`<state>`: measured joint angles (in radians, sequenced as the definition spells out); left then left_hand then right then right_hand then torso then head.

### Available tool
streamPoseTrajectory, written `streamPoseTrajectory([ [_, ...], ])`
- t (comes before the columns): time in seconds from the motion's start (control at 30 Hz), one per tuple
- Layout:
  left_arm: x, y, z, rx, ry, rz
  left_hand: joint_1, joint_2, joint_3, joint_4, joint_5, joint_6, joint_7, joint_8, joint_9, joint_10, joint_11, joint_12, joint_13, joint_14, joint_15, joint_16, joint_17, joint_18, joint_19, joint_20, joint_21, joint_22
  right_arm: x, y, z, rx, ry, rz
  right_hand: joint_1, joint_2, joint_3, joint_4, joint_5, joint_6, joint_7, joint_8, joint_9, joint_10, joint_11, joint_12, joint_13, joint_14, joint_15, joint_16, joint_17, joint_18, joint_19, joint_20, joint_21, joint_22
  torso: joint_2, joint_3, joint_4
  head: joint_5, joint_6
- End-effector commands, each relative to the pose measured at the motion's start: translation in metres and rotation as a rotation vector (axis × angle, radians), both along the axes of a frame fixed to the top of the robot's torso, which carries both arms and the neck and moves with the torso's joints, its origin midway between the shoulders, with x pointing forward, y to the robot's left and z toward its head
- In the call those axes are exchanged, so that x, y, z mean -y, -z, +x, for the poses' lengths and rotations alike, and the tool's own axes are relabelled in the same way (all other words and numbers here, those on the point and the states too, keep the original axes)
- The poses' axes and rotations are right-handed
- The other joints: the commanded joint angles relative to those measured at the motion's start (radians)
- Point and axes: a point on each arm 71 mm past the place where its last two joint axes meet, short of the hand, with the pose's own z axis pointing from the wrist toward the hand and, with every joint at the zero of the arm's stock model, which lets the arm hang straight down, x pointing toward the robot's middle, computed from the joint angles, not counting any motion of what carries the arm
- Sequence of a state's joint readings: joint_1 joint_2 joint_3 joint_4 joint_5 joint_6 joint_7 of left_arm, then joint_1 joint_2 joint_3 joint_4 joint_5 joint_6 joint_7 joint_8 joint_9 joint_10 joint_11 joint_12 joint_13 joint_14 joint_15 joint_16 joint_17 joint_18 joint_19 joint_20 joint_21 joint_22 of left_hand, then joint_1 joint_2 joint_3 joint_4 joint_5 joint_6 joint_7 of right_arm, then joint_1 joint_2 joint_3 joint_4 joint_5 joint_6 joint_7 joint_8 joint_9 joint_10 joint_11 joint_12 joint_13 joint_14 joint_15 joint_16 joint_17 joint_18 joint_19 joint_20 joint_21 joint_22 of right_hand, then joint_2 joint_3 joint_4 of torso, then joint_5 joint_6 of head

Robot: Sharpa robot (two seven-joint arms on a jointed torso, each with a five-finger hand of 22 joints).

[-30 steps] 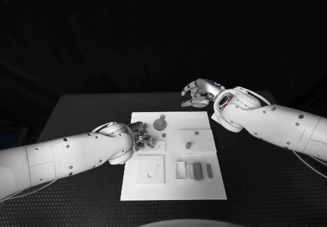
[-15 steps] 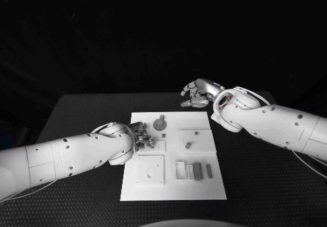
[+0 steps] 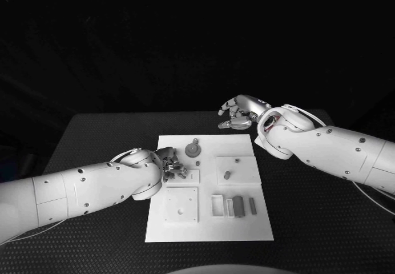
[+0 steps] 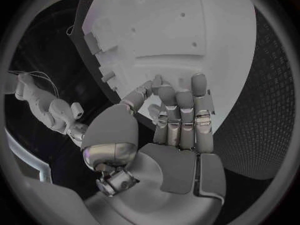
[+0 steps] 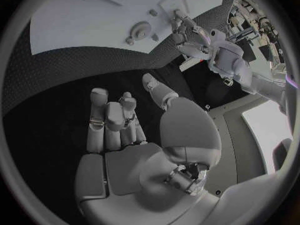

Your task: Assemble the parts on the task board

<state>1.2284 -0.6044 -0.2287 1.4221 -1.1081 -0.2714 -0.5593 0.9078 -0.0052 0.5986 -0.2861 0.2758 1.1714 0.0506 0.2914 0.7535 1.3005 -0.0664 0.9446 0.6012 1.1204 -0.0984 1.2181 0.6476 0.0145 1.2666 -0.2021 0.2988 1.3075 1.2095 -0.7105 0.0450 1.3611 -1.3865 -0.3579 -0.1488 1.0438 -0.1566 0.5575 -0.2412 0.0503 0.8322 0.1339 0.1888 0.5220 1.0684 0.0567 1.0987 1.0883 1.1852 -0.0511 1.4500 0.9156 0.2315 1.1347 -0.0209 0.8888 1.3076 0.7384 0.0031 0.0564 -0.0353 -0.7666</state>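
The task board (image 3: 210,228) is seen at the centre of the frame on the black counter (image 3: 99,137). The left robot hand (image 3: 171,165) is placed over the board's left edge, its fingers curled down at a small part (image 3: 198,164); whether that part is actually grasped cannot be told. A round grey part (image 3: 193,150) lies just above and to the right of this hand. The right robot hand (image 3: 241,112) is held above the board's upper right corner, well apart from the parts, fingers loosely spread and nothing grasped. Bar-shaped parts (image 3: 238,206) lie in the lower right of the board.
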Motion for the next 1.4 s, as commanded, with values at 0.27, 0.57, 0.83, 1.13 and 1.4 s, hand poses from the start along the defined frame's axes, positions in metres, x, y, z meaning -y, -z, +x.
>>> streamPoseTrajectory([
  [0.27, 0.0013, 0.0055, -0.0043, 0.013, 0.008, 0.006, 0.007, 0.017, 0.025, -0.005, -0.008, 0.042, -0.042, 0.038, 0.0, 0.014, -0.033, 0.006, 0.0, 0.008, -0.01, 0.006, -0.002, 0.006, -0.002, -0.004, 0.004, 0.026, -0.0005, 0.0005, -0.0002, -0.004, -0.007, -0.006, -0.008, -0.003, 0.0, 0.004, -0.002, -0.033, 0.039, 0.004, -0.002, -0.009, 0.001, 0.005, -0.002, -0.005, 0.0, -0.002, -0.001, 0.03, 0.005, 0.001, -0.006, 0.015, 0.0, 0.0, 0.0013, -0.002, -0.003],
  [0.57, 0.0015, 0.0054, -0.0051, 0.018, 0.01, 0.001, 0.009, 0.017, 0.027, -0.005, -0.008, 0.042, -0.042, 0.039, 0.0, 0.014, -0.034, 0.007, -0.001, 0.009, -0.011, 0.007, -0.003, 0.006, -0.002, -0.005, 0.006, 0.026, 0.0001, 0.0005, -0.0002, -0.004, -0.006, -0.006, -0.008, -0.003, 0.0, 0.005, -0.002, -0.033, 0.039, 0.004, -0.002, -0.009, 0.001, 0.006, -0.002, -0.005, 0.0, -0.002, -0.001, 0.03, 0.005, 0.001, -0.006, 0.015, 0.0, 0.0002, 0.0003, -0.002, -0.003],
  [0.83, 0.0025, 0.0066, -0.0063, 0.002, 0.023, 0.011, 0.009, 0.013, 0.028, -0.004, -0.01, 0.042, -0.043, 0.04, -0.001, 0.013, -0.034, 0.007, -0.002, 0.009, -0.011, 0.008, -0.004, 0.006, -0.003, -0.005, 0.008, 0.025, 0.0004, 0.0005, -0.0002, -0.005, -0.006, -0.007, -0.009, -0.003, 0.0, 0.005, -0.002, -0.033, 0.039, 0.004, -0.002, -0.009, 0.001, 0.006, -0.002, -0.005, 0.0, -0.002, -0.001, 0.03, 0.005, 0.001, -0.006, 0.015, -0.001, 0.0003, 0.0009, -0.003, -0.003],
  [1.13, 0.0024, 0.0085, -0.0078, -0.014, 0.036, 0.023, 0.004, -0.009, 0.021, 0.001, -0.032, 0.037, -0.04, 0.042, -0.003, 0.009, -0.031, 0.006, -0.006, 0.004, -0.011, 0.005, -0.01, 0.005, -0.008, -0.004, 0.011, 0.024, 0.0004, 0.0006, -0.0003, -0.005, -0.006, -0.007, -0.009, -0.004, 0.0, 0.006, -0.002, -0.033, 0.039, 0.004, -0.002, -0.009, 0.001, 0.006, -0.002, -0.005, 0.0, -0.002, -0.002, 0.03, 0.005, 0.001, -0.006, 0.015, -0.001, 0.0002, 0.0012, -0.003, -0.004],
  [1.4, 0.0028, 0.0094, -0.0092, -0.004, 0.05, 0.031, -0.006, -0.066, 0.002, 0.013, -0.058, 0.04, -0.041, 0.05, -0.005, 0.01, -0.031, 0.013, -0.006, 0.004, -0.011, 0.011, -0.015, 0.005, -0.008, -0.005, 0.018, 0.023, 0.0007, 0.0007, -0.0002, -0.005, -0.006, -0.008, -0.009, -0.004, 0.001, 0.006, -0.002, -0.033, 0.039, 0.004, -0.002, -0.009, 0.001, 0.006, -0.002, -0.005, 0.0, -0.002, -0.002, 0.03, 0.005, 0.001, -0.006, 0.015, -0.001, 0.0, 0.0011, -0.003, -0.003],
])
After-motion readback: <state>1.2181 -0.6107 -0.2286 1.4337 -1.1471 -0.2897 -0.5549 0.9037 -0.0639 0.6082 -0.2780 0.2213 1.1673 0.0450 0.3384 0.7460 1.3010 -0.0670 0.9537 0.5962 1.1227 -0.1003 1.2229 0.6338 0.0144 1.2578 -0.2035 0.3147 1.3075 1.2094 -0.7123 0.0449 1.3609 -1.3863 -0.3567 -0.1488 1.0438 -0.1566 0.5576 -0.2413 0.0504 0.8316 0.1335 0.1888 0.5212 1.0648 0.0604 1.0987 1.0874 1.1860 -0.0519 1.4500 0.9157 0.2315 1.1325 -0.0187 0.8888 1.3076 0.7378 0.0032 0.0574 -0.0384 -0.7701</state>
